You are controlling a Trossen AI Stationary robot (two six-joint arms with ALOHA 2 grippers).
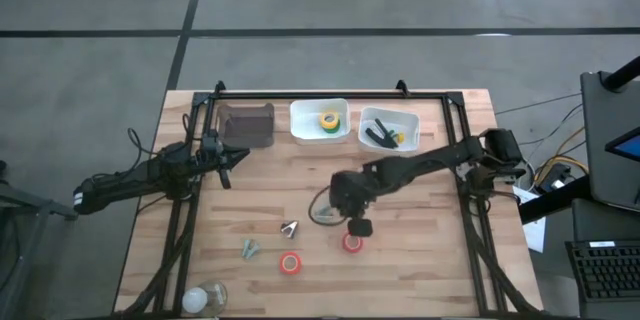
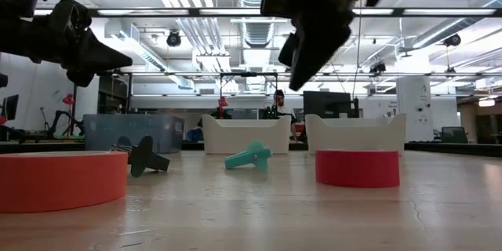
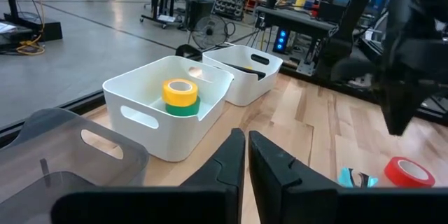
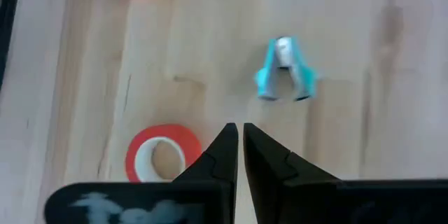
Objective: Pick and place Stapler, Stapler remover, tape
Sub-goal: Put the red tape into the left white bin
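We see the right gripper [image 1: 357,226], fingers closed and empty, above 1 red ring-shaped tape roll [image 1: 352,243] mid-table. The left gripper [image 1: 226,163], also closed and empty, hovers near the wooden table's [image 1: 420,270] left edge.

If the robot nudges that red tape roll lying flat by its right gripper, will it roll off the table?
Probably not. The red tape lies flat on its side on the table, so a push would likely slide it, not roll it. It looks like a small ring with a hollow core, so it is probably light. Tipped onto its edge, it might well roll. The right gripper hangs beside it.
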